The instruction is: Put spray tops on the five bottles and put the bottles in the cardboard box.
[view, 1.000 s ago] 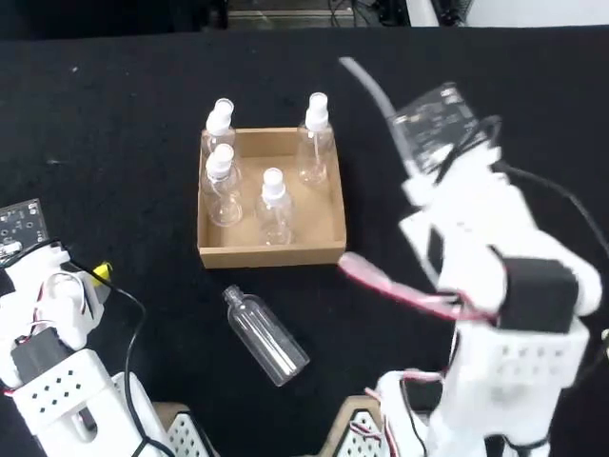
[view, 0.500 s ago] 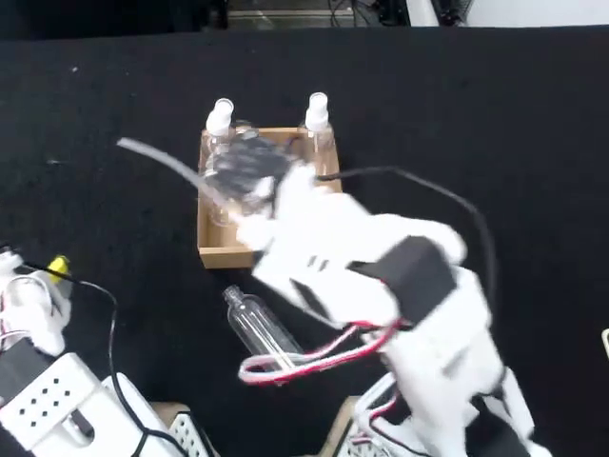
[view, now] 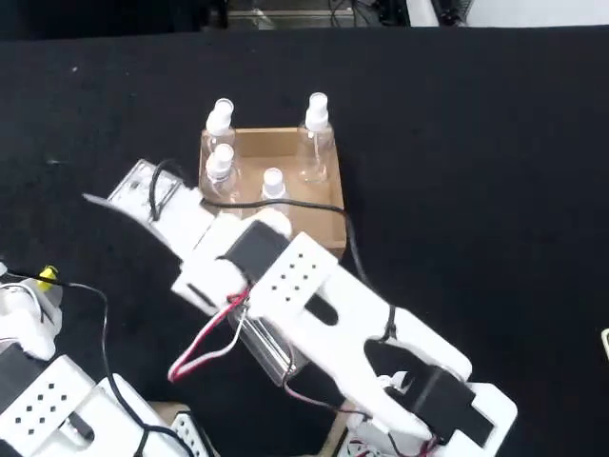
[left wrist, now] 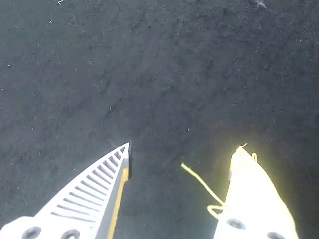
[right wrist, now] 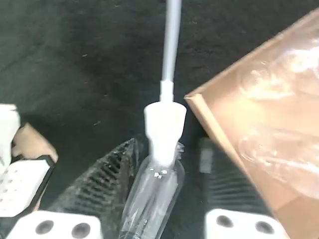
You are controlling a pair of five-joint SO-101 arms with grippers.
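Observation:
The cardboard box (view: 285,139) stands at mid-table with several clear bottles upright in it, each wearing a white spray top (view: 317,109). One uncapped bottle (view: 272,355) lies on the black table in front of the box, mostly hidden under the right arm. That arm stretches across to the left of the box. My right gripper (right wrist: 167,149) is opening around a spray top (right wrist: 165,124) whose thin dip tube (view: 114,207) points away from it. The box corner (right wrist: 239,74) shows beside it. My left gripper (left wrist: 182,155) is open over bare table at the near left.
The left arm's white base (view: 38,400) sits at the near left corner with a black cable (view: 103,314) looping over the table. The right arm's body (view: 333,314) crosses the area in front of the box. Black table extends behind and to the right of the box.
The right arm has swung from right of the box across its front to the left, carrying the spray top, and now covers the lying bottle. The left arm has drawn back slightly.

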